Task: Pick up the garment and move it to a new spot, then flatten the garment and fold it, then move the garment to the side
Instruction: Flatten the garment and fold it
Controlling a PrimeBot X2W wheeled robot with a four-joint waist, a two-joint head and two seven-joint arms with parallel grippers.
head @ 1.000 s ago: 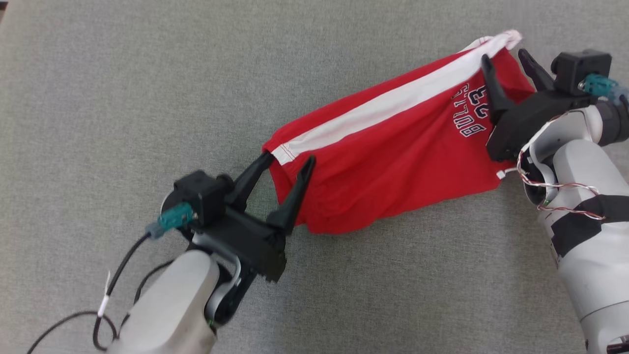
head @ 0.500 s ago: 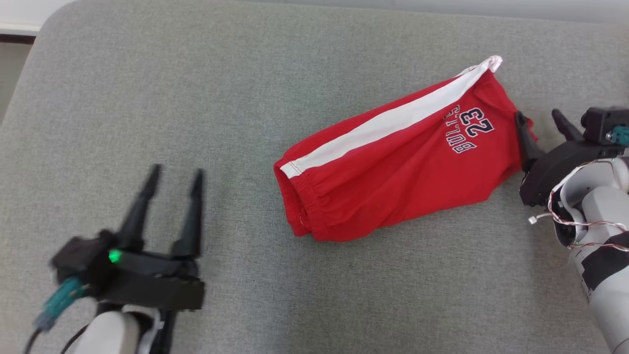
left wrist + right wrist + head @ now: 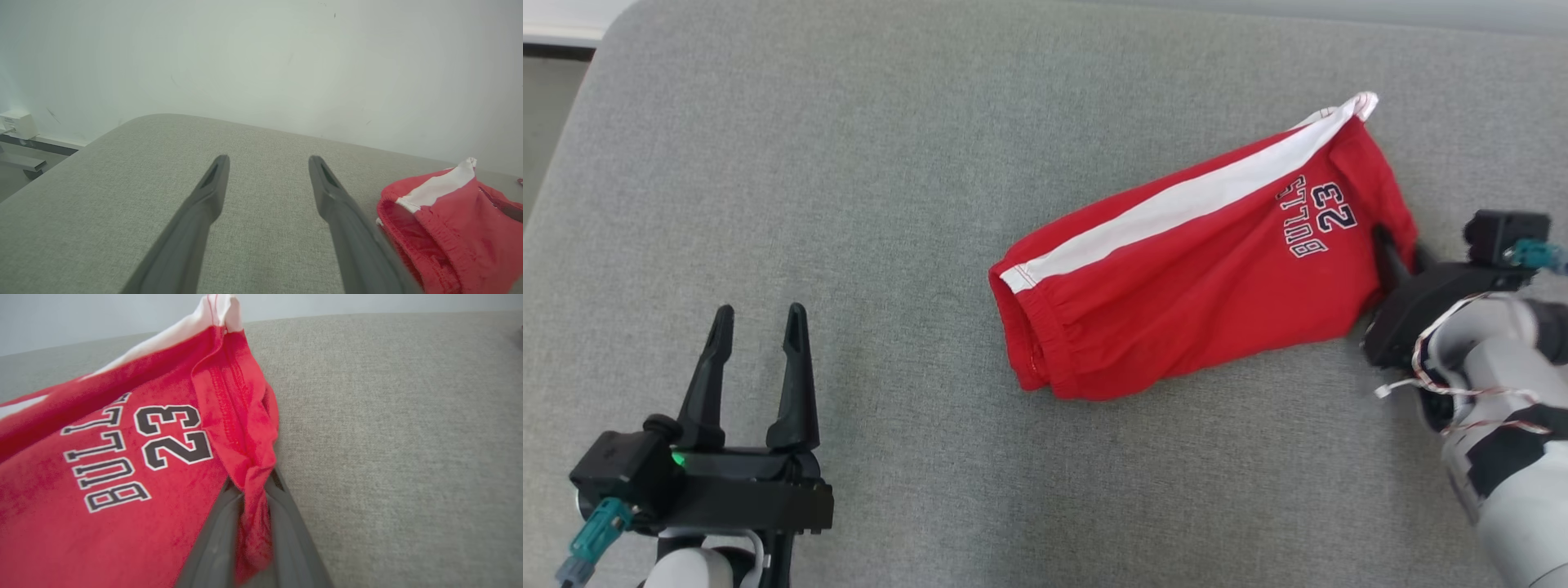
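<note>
One pair of red shorts [image 3: 1192, 278], two hands, one grey table [image 3: 849, 163].
The left hand [image 3: 760, 310] is spread wide, holding nothing, well apart from the red shorts; the right hand [image 3: 253, 479] pinches their hem beside the 23. They lie right of centre, with bare table running left to its rounded corner.

Soft, even light with faint shadows; the garment [image 3: 102, 506] blurs near the right wrist camera, the head view is sharp.

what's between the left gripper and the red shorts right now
Nothing but bare grey padding lies between the left gripper and the shorts, as the head view shows.
</note>
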